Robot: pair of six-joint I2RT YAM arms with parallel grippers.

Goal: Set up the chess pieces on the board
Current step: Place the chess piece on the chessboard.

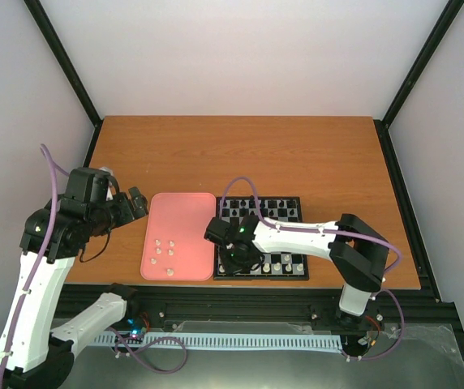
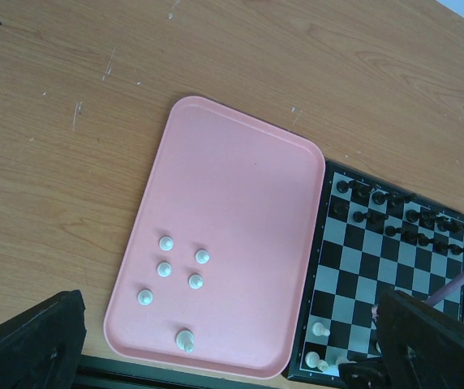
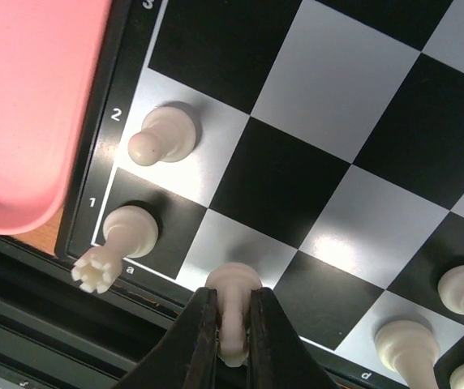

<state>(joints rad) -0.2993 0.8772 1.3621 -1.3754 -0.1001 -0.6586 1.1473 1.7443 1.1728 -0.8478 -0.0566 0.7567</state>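
The board (image 1: pixel 290 212) lies right of the pink tray (image 1: pixel 182 215); it also shows in the left wrist view (image 2: pixel 354 267) and the right wrist view (image 3: pixel 329 89). My right gripper (image 3: pixel 232 324) is shut on a cream-white piece (image 3: pixel 234 312) whose base stands on the silvery square beside the corner rook (image 3: pixel 122 239). In the top view this gripper (image 1: pixel 236 253) hovers over the board's near left corner. A white pawn (image 3: pixel 163 134) stands on row 2. Black pieces (image 2: pixel 394 215) fill the far rows. Several white pieces (image 2: pixel 179 271) lie on the tray. My left gripper (image 1: pixel 137 201) is open, left of the tray.
More white pieces (image 3: pixel 427 332) stand along the board's near row. The tray's corner (image 3: pixel 21 194) is close to the left of the right gripper. The table's near edge and a black rail (image 1: pixel 240 304) run just below the board.
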